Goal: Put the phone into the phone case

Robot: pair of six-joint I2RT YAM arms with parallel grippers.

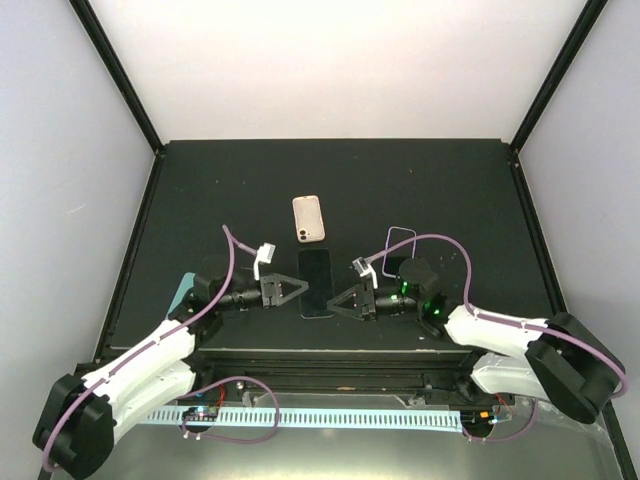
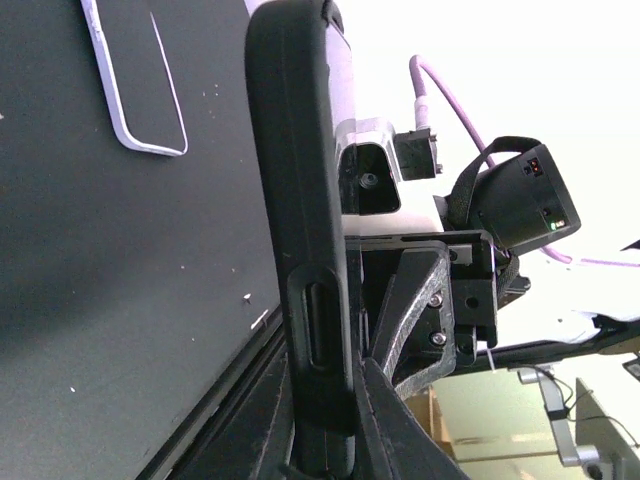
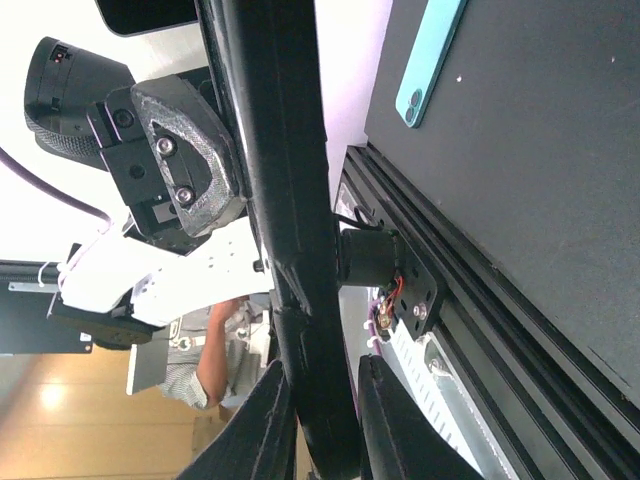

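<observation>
A black phone case (image 1: 316, 283) with a glossy dark face up is held up above the table's middle front. I cannot tell whether a phone sits fully in it. My left gripper (image 1: 303, 289) is shut on its left long edge. My right gripper (image 1: 334, 301) is shut on its right long edge near the front corner. The left wrist view shows the case's thick rim with a button cutout (image 2: 305, 230) between my fingers (image 2: 330, 420). The right wrist view shows the other rim (image 3: 290, 200) between my fingers (image 3: 325, 415).
A pink phone case (image 1: 308, 218) lies behind the black one. A clear, pale-rimmed case (image 1: 400, 246) lies at the right and also shows in the left wrist view (image 2: 140, 90). A teal phone (image 1: 183, 291) lies under the left arm and also shows in the right wrist view (image 3: 430, 60). The table's front rail (image 3: 470, 270) is close.
</observation>
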